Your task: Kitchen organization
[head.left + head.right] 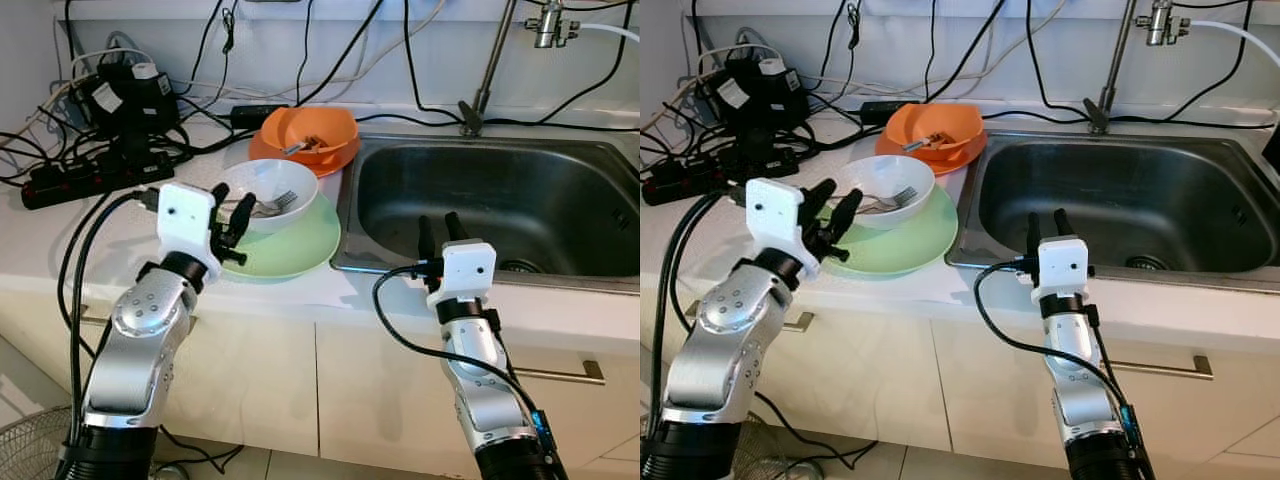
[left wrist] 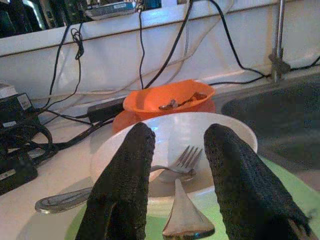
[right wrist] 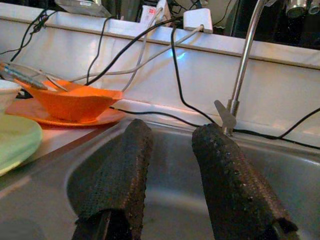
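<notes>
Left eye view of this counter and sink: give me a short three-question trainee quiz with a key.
1. True or false: the white ceramic bowl sits on the pale green plate.
2. Which tool is nearest the stainless steel sink? A left tool B right tool
3. Fill in: a metal ____ lies in the white bowl.

Key: 1 true. 2 B. 3 fork.

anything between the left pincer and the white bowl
A metal cutlery handle, sticking out over the bowl's near rim. The left pincer is open and right at the near rim of the white bowl, with a gap between them. A fork lies inside the bowl, not in the way.
</notes>
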You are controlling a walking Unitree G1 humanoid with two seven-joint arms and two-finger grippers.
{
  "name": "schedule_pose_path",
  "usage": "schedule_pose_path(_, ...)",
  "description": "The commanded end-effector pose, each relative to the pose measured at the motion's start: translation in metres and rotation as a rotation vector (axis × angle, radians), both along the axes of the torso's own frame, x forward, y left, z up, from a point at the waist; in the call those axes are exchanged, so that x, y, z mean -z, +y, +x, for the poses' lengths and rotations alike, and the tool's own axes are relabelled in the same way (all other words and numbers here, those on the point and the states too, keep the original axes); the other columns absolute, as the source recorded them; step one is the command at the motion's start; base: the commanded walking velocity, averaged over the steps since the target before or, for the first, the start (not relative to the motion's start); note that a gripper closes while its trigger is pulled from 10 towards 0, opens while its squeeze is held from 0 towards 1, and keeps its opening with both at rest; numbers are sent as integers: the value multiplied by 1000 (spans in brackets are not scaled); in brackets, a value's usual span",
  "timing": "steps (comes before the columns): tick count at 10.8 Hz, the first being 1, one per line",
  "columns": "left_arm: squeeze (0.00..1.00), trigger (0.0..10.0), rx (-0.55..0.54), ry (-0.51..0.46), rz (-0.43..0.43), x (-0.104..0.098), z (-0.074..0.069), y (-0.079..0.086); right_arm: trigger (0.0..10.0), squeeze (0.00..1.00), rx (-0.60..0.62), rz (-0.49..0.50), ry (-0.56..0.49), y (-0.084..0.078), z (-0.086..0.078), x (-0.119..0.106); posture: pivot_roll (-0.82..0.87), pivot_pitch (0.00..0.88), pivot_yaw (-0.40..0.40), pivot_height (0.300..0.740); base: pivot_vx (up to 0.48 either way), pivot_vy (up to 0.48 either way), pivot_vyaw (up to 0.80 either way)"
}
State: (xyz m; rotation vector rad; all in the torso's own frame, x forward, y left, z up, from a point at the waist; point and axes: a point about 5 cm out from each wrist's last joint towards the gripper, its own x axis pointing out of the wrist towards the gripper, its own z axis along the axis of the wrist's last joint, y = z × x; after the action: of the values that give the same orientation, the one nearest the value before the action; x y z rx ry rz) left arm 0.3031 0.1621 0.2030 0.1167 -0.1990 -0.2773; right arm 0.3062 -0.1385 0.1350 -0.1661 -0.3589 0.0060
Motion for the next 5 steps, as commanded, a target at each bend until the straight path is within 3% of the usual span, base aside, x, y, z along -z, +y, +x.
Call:
schedule_pose_path(1, 1000, 10000, 10, -29, -14, -9, -2, 1, 10000, 0, -8, -2, -4, 2, 2, -3, 89, 9, 84, 740, 0, 0, 0)
schedule_pose_path(2, 0, 10000, 68, -60, -58, -20, -8, 1, 10000, 0, -7, 0, -4, 3, 2, -3, 88, 9, 86, 740, 0, 0, 0)
schedule_pose_path(5, 0, 10000, 38, -120, -143, -39, -10, 18, 10000, 0, -6, 3, -3, 3, 2, -2, 95, 9, 85, 740, 0, 0, 0)
